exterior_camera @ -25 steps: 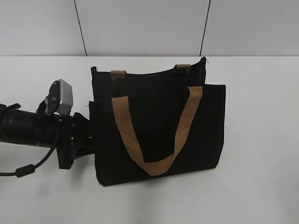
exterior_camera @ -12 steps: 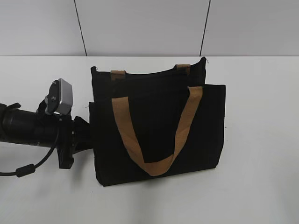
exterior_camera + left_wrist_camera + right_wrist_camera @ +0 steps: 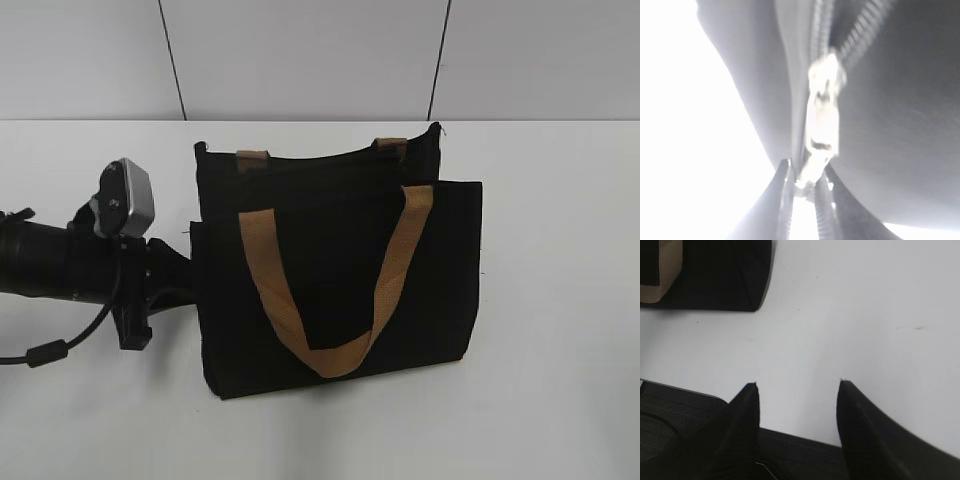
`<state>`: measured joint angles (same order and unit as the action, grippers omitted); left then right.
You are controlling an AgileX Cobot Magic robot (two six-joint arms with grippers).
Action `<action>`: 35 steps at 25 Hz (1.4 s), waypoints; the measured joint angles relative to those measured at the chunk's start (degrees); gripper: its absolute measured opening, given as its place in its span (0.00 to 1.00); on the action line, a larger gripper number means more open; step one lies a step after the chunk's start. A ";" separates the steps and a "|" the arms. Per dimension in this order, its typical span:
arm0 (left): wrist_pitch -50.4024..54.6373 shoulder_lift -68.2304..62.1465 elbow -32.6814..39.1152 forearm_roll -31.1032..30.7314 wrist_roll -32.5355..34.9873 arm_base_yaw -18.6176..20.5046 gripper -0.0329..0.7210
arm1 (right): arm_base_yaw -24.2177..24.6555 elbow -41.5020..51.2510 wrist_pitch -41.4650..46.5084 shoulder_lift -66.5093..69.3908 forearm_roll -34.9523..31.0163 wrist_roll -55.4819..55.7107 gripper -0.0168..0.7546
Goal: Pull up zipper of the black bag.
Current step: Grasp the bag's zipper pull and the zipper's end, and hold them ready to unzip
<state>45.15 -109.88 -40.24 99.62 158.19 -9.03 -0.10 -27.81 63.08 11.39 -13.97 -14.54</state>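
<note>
Left wrist view shows left claw (image 3: pixel 807 187) clamped on the zipper (image 3: pixel 822 125); judged next: steady pull along black bag (image 3: pixel 340 270).

I'm looking at a plain white table (image 3: pixel 560 300) filling most of my exterior view, a pale grey panelled wall (image 3: pixel 300 55) behind it, two thin dark seams (image 3: pixel 172 60) slanting down the wall, soft even light, barely any shadows.

Left gripper (image 3: pixel 185 275) drawn back leftward along black bag (image 3: pixel 340 290) edge.
</note>
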 joint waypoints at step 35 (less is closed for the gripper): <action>-17.98 44.45 0.05 -3.50 -13.53 -0.33 0.14 | -3.52 -24.89 -4.49 44.02 -34.90 -31.87 0.53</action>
<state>27.17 -65.43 -40.19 96.12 144.67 -9.36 -3.62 -52.70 58.59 55.41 -48.87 -46.41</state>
